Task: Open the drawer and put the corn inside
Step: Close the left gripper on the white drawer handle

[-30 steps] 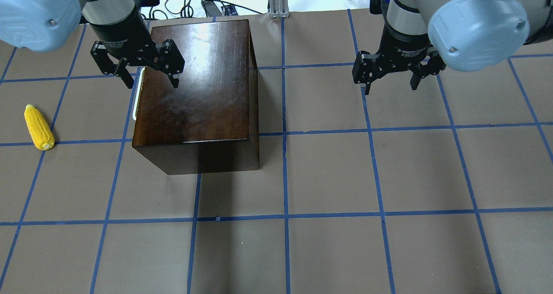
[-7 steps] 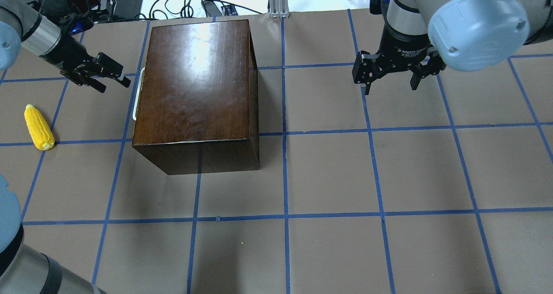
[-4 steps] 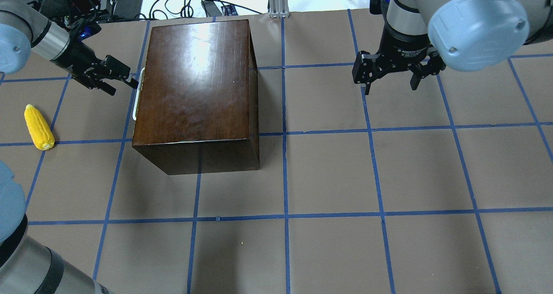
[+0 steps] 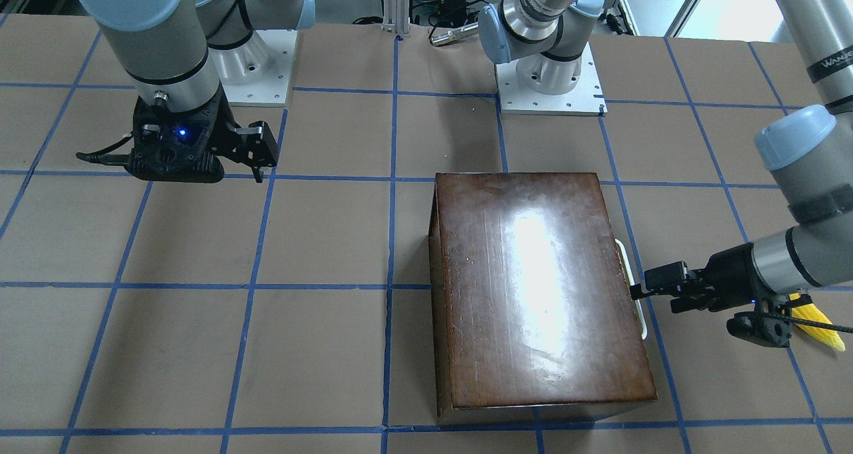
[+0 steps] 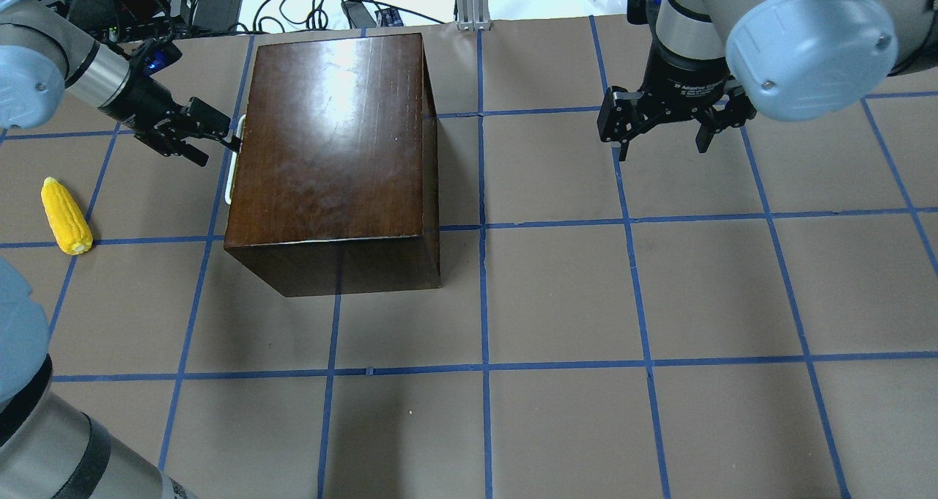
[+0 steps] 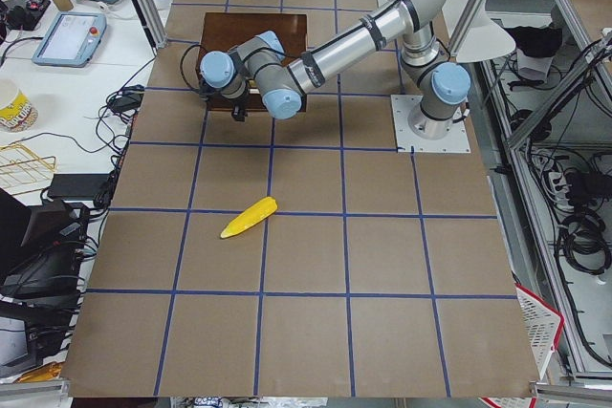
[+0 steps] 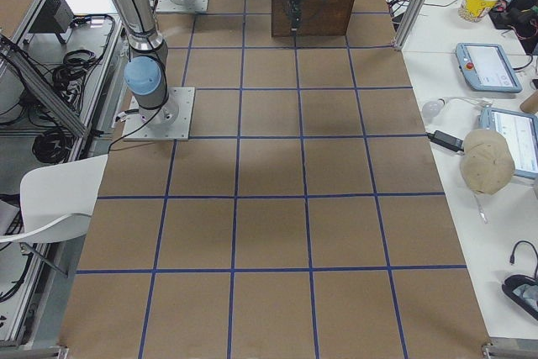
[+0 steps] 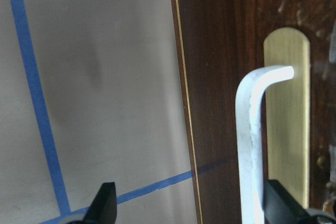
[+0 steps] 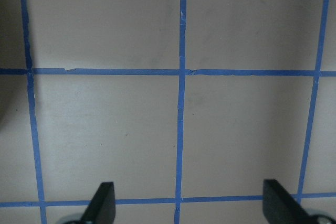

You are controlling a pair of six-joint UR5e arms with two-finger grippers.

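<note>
My left tool (image 5: 218, 151) is at the left side of the dark-brown box (image 5: 330, 132), in the upper left of the overhead view, turned sideways with its tips aimed at the box. Its jaws are spread wide and hold nothing. In the left wrist view the two fingertips (image 8: 107, 205) stand at the bottom corners of the frame, and the cream handle (image 8: 249, 145) runs upright between them, close to the right-hand tip; I cannot tell whether it touches that tip. Behind the handle lies a brass plate (image 8: 286, 129) on the worn brown front panel of the drawer (image 8: 220, 103). The drawer sits shut in the box: from overhead only the handle (image 5: 231, 165) juts out along the box's left edge, and the upper fingertip reaches its top end.

The corn (image 5: 66, 215) lies on the bench (image 5: 659, 301) at the far left edge of the overhead view, well apart from the box, below and left of my left tool. In the front-facing view it peeks out at the right edge (image 4: 816, 321), partly hidden behind my left wrist.

My right tool (image 5: 663, 143) hangs over bare bench in the upper right of the overhead view, jaws spread and empty, pointing down; its wrist view shows only blue tape lines (image 9: 181, 103) between the tips
</note>
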